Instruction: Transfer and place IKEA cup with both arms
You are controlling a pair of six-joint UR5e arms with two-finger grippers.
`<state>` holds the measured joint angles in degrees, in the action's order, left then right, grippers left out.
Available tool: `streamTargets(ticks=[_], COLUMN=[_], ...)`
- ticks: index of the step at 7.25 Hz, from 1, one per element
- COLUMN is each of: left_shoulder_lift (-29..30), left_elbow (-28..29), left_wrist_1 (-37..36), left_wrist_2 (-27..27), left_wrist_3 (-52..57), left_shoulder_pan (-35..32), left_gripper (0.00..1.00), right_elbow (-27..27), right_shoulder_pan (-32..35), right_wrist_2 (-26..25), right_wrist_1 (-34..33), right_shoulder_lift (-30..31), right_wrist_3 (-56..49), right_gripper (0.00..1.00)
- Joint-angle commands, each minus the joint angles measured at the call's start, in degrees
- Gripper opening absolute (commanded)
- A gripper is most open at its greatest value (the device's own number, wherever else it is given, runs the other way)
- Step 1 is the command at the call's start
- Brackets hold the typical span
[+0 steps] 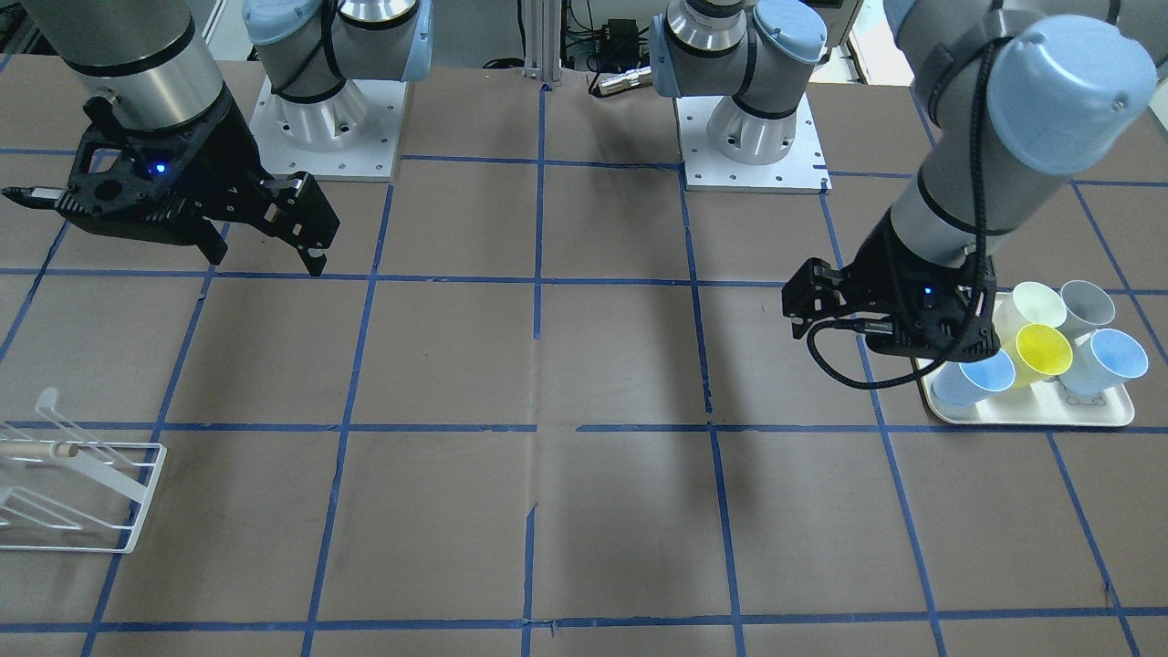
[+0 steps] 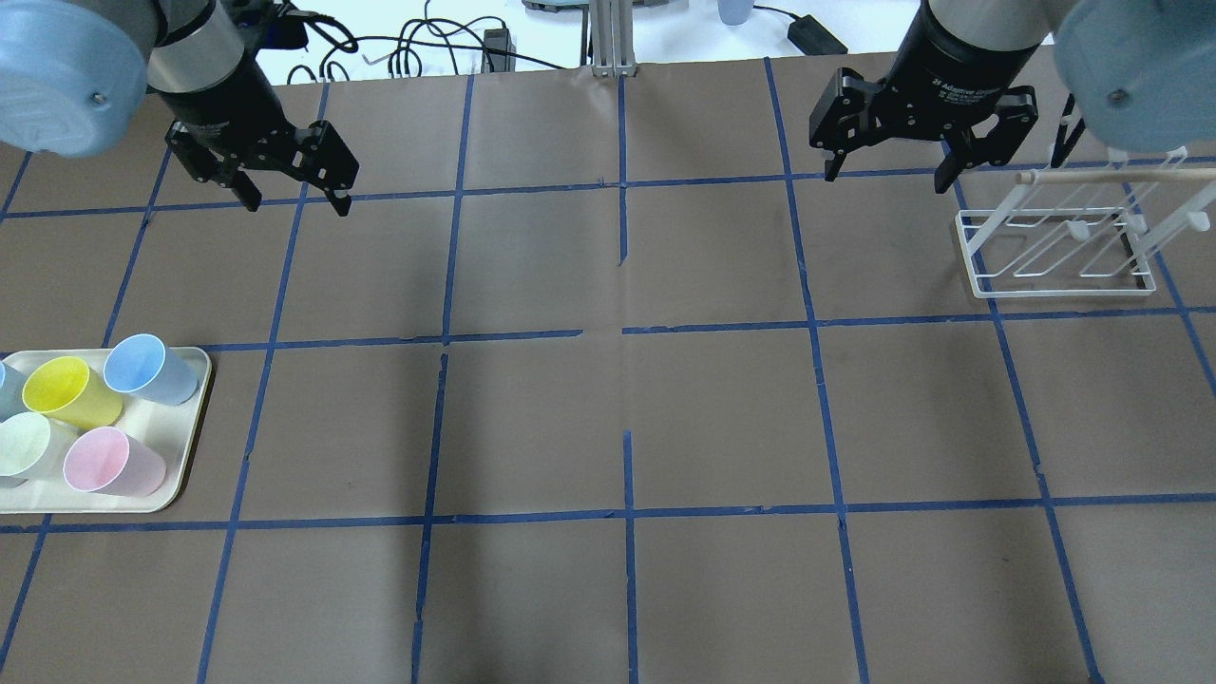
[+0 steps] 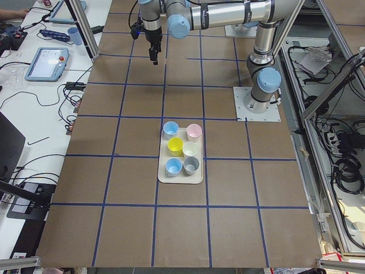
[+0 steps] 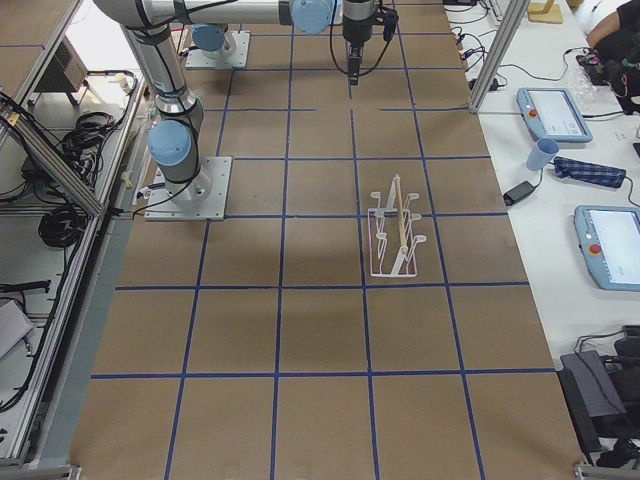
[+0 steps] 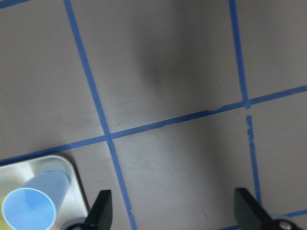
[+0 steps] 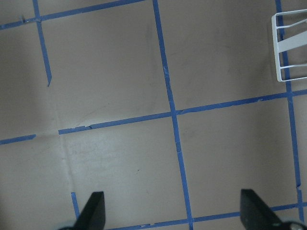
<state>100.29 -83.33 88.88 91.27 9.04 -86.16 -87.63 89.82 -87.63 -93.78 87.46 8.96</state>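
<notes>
While IKEA cup (image 2: 144, 367) stands on tray (image 2: 182, 423), yellow cup (image 2: 65, 393) just beside.

fixed and wrist views, shared table (image 2: 608, 418)

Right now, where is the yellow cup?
In the overhead view the yellow cup sits on the white tray at the table's left edge, the robot's left side, beside a blue cup and the pale green cup.

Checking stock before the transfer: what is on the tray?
Left view shows six upright cups: far blue cup, pink cup, yellow cup, pale green cup, near blue cup, grey cup. Tray floor beneath them is hidden.
</notes>
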Motion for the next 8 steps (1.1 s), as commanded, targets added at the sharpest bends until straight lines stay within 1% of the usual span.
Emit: streamTargets(ticks=[1,2,4,5,8], left_shoulder_lift=[-3.23,-5.69,-7.64,-8.26,-9.4], left_elbow=[3.88,2.14,-2.16,-2.71,-2.98], left_wrist_1=[10.04,9.91,2.83,1.23,2.44], left_wrist_2=[0.31,-0.12,0.22,0.14,-0.39], left_wrist_3=[-4.38,-4.47,-4.73,-4.64,-4.73], left_shoulder_pan=[-2.7,-2.7,-2.26,-2.17,-0.85], left_gripper=[1.0,1.0,1.0,1.0,1.0], right_elbow=[0.0,0.09,0.09,0.0,0.09], right_shoulder_pan=[0.0,0.0,0.0,0.0,0.0], right_wrist_2=[0.09,0.09,0.09,0.17,0.18], right_wrist_1=[0.0,-0.09,-0.09,-0.09,-0.09], right_shoulder_lift=[-0.01,-0.01,-0.01,-0.01,-0.01], right_wrist_3=[0.0,0.0,0.0,0.0,0.0], right_gripper=[1.0,1.0,1.0,1.0,1.0])
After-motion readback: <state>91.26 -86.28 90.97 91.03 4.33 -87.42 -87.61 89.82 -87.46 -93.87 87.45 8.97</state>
